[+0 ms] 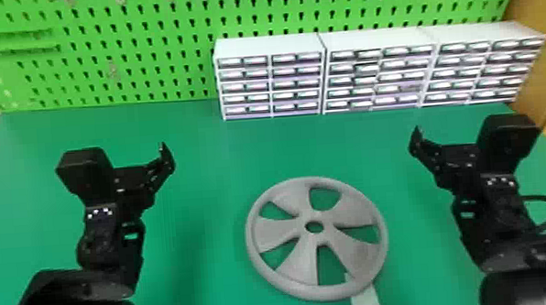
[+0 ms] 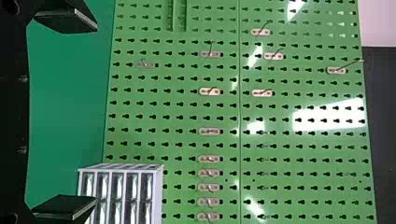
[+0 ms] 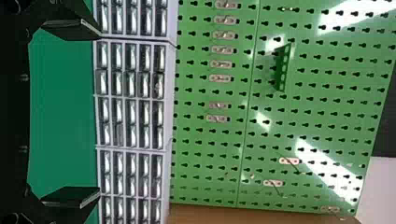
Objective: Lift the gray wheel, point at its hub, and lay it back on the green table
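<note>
Green pegboard stood along the far edge of the green table. Three white drawer units sat side by side on that edge, from about its middle to near the far right corner. Gray wheel lay flat, well in from the far edge, a bit right of middle, hub hole showing; bare green ran from its rim up to the drawers, and down both sides toward the grippers. Left gripper was over the table's left part, well apart from the wheel, fingers spread wide. Right gripper was over the right part, also well apart from the wheel, fingers spread wide. Pale strip lay partly under the wheel's near rim, running off toward the robot. Small hooks dotted the pegboard.
</note>
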Available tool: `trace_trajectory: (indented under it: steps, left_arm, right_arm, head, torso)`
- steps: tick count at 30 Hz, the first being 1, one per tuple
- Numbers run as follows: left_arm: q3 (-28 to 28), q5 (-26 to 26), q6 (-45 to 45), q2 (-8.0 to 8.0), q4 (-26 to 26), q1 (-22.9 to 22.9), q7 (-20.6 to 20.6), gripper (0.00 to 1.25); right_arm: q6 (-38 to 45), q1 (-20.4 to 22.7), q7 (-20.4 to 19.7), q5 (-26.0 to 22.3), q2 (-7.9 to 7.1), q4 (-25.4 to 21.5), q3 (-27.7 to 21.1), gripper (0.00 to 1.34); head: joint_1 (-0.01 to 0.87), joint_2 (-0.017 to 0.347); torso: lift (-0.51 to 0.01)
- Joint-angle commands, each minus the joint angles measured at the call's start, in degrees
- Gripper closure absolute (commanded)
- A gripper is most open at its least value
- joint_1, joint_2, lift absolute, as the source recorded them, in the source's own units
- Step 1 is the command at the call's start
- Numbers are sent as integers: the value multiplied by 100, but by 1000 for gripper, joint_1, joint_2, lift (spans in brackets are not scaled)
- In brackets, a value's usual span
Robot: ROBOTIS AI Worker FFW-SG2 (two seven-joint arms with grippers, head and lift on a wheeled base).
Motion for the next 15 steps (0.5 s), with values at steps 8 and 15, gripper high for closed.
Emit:
trace_trajectory:
  steps: [8, 15]
  left_arm:
    - [-70, 17, -10, -9, 60, -36, -35, -1]
    - [-70, -212, 43, 0, 60, -98, -149, -1]
  right_arm:
    - [42, 77, 23, -43, -13, -7, 53, 35]
    - [60, 121, 40, 54, -4, -16, 123, 35]
  head:
    - [692, 48]
    - [692, 48]
  torso:
    - [-93]
    - [-93]
